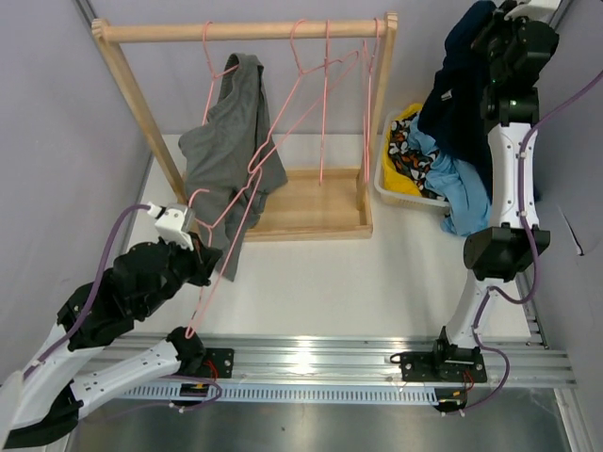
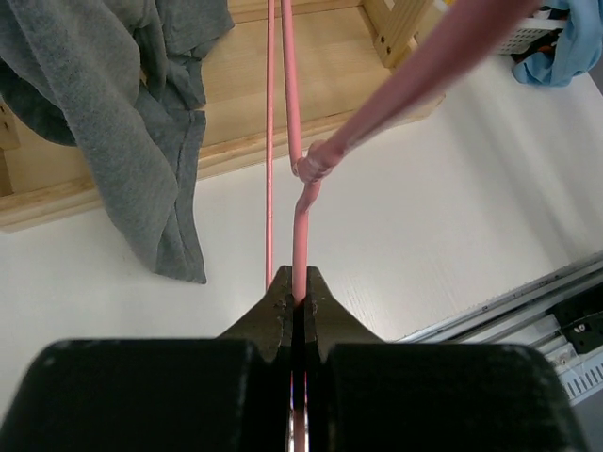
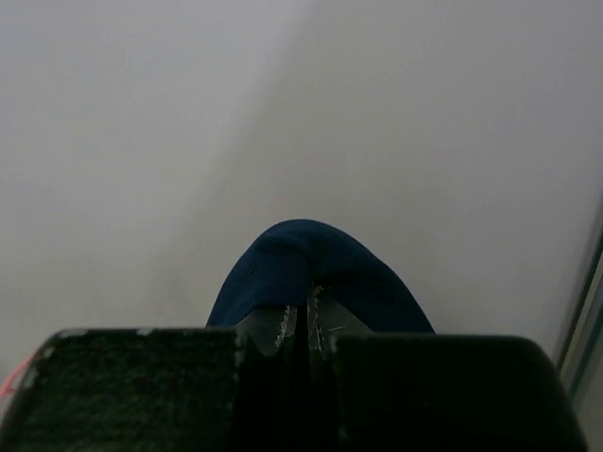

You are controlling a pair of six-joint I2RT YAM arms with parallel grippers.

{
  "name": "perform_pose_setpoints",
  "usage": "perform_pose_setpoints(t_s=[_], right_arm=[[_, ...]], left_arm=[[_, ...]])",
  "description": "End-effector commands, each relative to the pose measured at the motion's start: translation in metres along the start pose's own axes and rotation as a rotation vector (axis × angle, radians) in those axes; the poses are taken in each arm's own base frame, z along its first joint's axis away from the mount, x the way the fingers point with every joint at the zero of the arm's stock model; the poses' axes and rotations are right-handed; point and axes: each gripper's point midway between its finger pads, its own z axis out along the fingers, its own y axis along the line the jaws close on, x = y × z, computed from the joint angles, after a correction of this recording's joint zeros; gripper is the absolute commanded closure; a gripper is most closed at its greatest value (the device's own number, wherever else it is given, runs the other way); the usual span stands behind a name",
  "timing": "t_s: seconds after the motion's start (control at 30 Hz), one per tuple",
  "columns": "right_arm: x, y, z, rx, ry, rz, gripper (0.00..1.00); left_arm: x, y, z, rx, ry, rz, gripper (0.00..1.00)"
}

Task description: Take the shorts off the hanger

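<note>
My right gripper [image 1: 488, 21] is raised at the far right, shut on a fold of dark navy shorts [image 1: 457, 89]. The cloth bulges over the fingertips in the right wrist view [image 3: 301, 259] and hangs down toward the basket. My left gripper [image 1: 193, 226] is shut on the wire of a pink hanger [image 1: 283, 122] held loose in the air in front of the rack. In the left wrist view the jaws [image 2: 299, 292] pinch the wire below the hanger's twisted neck [image 2: 316, 162]. A grey garment [image 1: 231, 132] hangs from the rack, beside this hanger.
A wooden rack with top rod [image 1: 245, 31] and base board [image 1: 311, 202] stands at the back, with more pink hangers [image 1: 325, 104] on it. A white basket [image 1: 386, 179] holds patterned and light blue clothes [image 1: 466, 198]. Grey walls stand on both sides.
</note>
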Motion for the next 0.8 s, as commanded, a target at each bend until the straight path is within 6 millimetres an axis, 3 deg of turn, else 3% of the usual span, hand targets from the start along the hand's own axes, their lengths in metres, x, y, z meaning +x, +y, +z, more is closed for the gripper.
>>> perform_pose_setpoints(t_s=[0.0, 0.07, 0.1, 0.13, 0.2, 0.23, 0.27, 0.3, 0.33, 0.37, 0.4, 0.47, 0.5, 0.53, 0.57, 0.6, 0.63, 0.67, 0.7, 0.73, 0.77], right_arm=[[-0.076, 0.021, -0.011, -0.106, -0.206, 0.080, 1.00], [-0.050, 0.020, -0.004, -0.114, -0.160, 0.101, 1.00], [-0.010, 0.016, 0.000, -0.111, -0.079, 0.121, 1.00], [0.008, 0.016, 0.001, -0.121, -0.055, 0.138, 1.00], [0.038, 0.022, -0.012, -0.139, -0.001, 0.202, 1.00], [0.102, 0.016, -0.023, -0.119, 0.086, 0.235, 1.00], [0.127, 0.024, -0.036, -0.121, 0.123, 0.260, 1.00], [0.128, 0.026, -0.052, -0.091, 0.112, 0.291, 1.00], [0.185, 0.023, -0.078, -0.058, 0.203, 0.316, 0.94], [0.205, 0.027, -0.093, -0.046, 0.240, 0.328, 0.67], [0.211, 0.037, -0.107, -0.019, 0.253, 0.355, 0.53], [0.265, 0.035, -0.146, 0.065, 0.391, 0.386, 0.24], [0.276, 0.036, -0.159, 0.113, 0.425, 0.406, 0.24], [0.279, 0.040, -0.173, 0.119, 0.462, 0.409, 0.23], [0.298, 0.037, -0.195, 0.159, 0.511, 0.399, 0.23], [0.303, 0.046, -0.209, 0.149, 0.536, 0.396, 0.23], [0.288, 0.052, -0.218, 0.130, 0.507, 0.385, 0.23], [0.287, 0.055, -0.229, 0.128, 0.503, 0.376, 0.23], [0.301, 0.055, -0.251, 0.125, 0.538, 0.361, 0.23], [0.298, 0.061, -0.259, 0.104, 0.535, 0.353, 0.23], [0.280, 0.063, -0.265, 0.085, 0.498, 0.354, 0.23]], left_arm=[[-0.005, -0.001, 0.010, -0.027, -0.012, 0.003, 1.00], [-0.002, -0.004, 0.020, -0.040, 0.006, 0.018, 1.00], [-0.003, -0.005, 0.023, -0.042, 0.007, 0.023, 1.00], [-0.006, -0.009, 0.027, -0.034, -0.004, 0.020, 1.00], [-0.007, -0.013, 0.040, -0.044, -0.001, 0.038, 1.00], [-0.012, -0.014, 0.042, -0.050, -0.005, 0.043, 1.00], [-0.021, -0.013, 0.044, -0.075, -0.021, 0.050, 1.00], [-0.018, -0.014, 0.058, -0.112, 0.013, 0.081, 1.00], [-0.028, -0.014, 0.061, -0.133, 0.011, 0.104, 1.00], [-0.040, -0.012, 0.065, -0.163, 0.002, 0.104, 1.00], [-0.045, -0.015, 0.077, -0.177, 0.026, 0.132, 1.00], [-0.054, -0.010, 0.086, -0.207, 0.027, 0.131, 1.00], [-0.068, -0.013, 0.088, -0.191, -0.001, 0.128, 1.00], [-0.071, -0.011, 0.095, -0.202, 0.009, 0.129, 1.00], [-0.076, -0.002, 0.099, -0.229, 0.005, 0.118, 1.00], [-0.086, 0.001, 0.099, -0.238, -0.011, 0.123, 1.00], [-0.097, 0.004, 0.098, -0.252, -0.027, 0.120, 1.00], [-0.106, 0.011, 0.103, -0.282, -0.030, 0.116, 1.00], [-0.110, 0.013, 0.103, -0.291, -0.028, 0.133, 1.00], [-0.125, 0.014, 0.097, -0.300, -0.057, 0.129, 1.00], [-0.128, 0.016, 0.098, -0.310, -0.054, 0.134, 1.00]])
